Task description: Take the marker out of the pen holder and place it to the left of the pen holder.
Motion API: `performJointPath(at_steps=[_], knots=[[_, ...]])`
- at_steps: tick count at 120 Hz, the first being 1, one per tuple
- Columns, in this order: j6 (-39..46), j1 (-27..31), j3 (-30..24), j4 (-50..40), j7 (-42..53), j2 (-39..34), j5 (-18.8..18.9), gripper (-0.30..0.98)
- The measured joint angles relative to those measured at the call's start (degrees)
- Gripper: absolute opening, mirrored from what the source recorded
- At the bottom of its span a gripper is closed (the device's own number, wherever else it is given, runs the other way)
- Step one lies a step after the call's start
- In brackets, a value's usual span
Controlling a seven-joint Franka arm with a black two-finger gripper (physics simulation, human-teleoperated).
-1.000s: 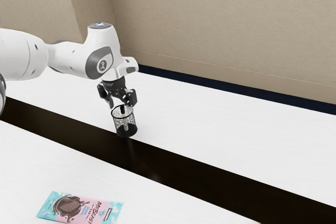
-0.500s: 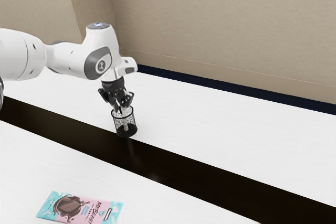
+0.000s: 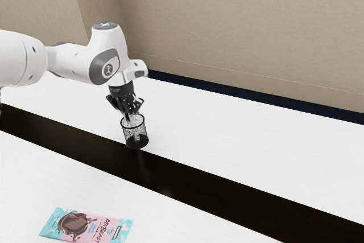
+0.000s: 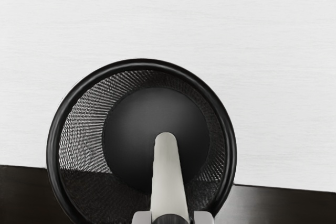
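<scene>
Progress, one entry: grasp made, by appearances; outstanding, the lift clear of the rim, the carry to the pen holder's left, the setting down and the release. Marker point(image 4: 168, 182), one, pale body: dark upper end pinched between both fingers of the gripper point(image 3: 129, 119), remainder below them, inside the mesh pen holder point(image 4: 142, 64).

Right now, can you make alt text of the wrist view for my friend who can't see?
A pale gray marker is held in the claw, its rounded end pointing down into a round black mesh pen holder, seen from above. Outside the holder are a white tabletop and a dark strip.
</scene>
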Motion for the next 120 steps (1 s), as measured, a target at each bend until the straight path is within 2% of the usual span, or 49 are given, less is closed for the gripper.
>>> performJointPath(at_steps=[13, 32, 45, 61, 79, 97, 120], knots=[[-0.09, 0.14, 0.06, -1.33, -0.36, -4.29, 0.43, -0.06], [-1.26, 0.85, 0.05, -3.38, -0.79, -14.6, 1.8, -0.06], [-2.78, 2.42, -0.01, -3.51, -0.9, -17.18, 3.54, -0.06], [-6.63, 6.02, -0.12, -3.4, 0.22, -14.58, 4.35, -0.06], [-15.17, 11.04, -0.37, -1.97, 2.11, -11.37, 4.12, -0.06], [-23.36, 11.85, -0.8, 5.73, 3.98, -3.54, 3.73, -0.06], [-29.86, 14.62, -0.87, 15.17, 7.31, 5.11, 2.65, -0.06]])
